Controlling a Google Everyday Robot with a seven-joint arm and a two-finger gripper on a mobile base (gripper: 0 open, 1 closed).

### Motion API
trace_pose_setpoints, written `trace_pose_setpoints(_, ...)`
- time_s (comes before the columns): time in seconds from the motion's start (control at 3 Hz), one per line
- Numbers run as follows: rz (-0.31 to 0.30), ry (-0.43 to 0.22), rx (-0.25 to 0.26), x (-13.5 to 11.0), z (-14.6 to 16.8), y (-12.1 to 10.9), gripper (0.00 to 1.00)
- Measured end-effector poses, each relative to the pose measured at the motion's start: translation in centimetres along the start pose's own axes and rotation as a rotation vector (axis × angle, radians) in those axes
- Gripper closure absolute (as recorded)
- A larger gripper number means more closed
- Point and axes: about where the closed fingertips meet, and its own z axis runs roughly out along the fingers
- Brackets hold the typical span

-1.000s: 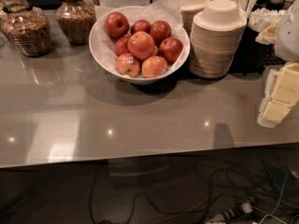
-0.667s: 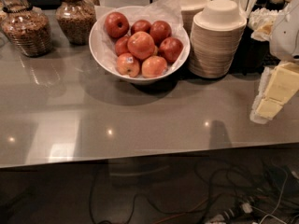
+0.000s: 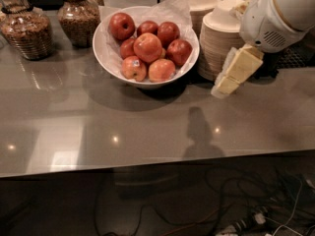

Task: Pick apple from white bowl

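Now the tool [image 3: 227, 82] hangs over the table [image 3: 147, 136] at about 3 o'clock from the white bowl [image 3: 105, 58], just in front of the stack of beige paper bowls [image 3: 221, 43] and close to the bowl's right rim. Whether it is open or closed cannot be told from this angle; it carries nothing.

The apple [image 3: 147, 47], the largest and lightest of the fruit, sits on top of the pile near the bowl's middle, with darker apples around it from 10 to 4 o'clock and a small stickered one [image 3: 134, 67] at 7 o'clock.

Against the frames from a second ago, the tool has travelled from the table's right edge toward 10 o'clock, staying at about the same height and closing most of the gap to the bowl. The fruit, the bowl and the two jars [image 3: 78, 17] at the back left have not moved.

By my reading this is the approach, well under way: the tool must next clear the rim and come down over the apple.
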Motion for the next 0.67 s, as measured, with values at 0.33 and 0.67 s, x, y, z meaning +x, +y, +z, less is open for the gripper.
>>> trace_pose_setpoints(0.33,0.016,-0.139,0.057,-4.6,1.6,-3.5,0.0)
trace_pose_setpoints(0.67,0.05,-0.285,0.05,-8.9,3.8,-6.6,0.0)
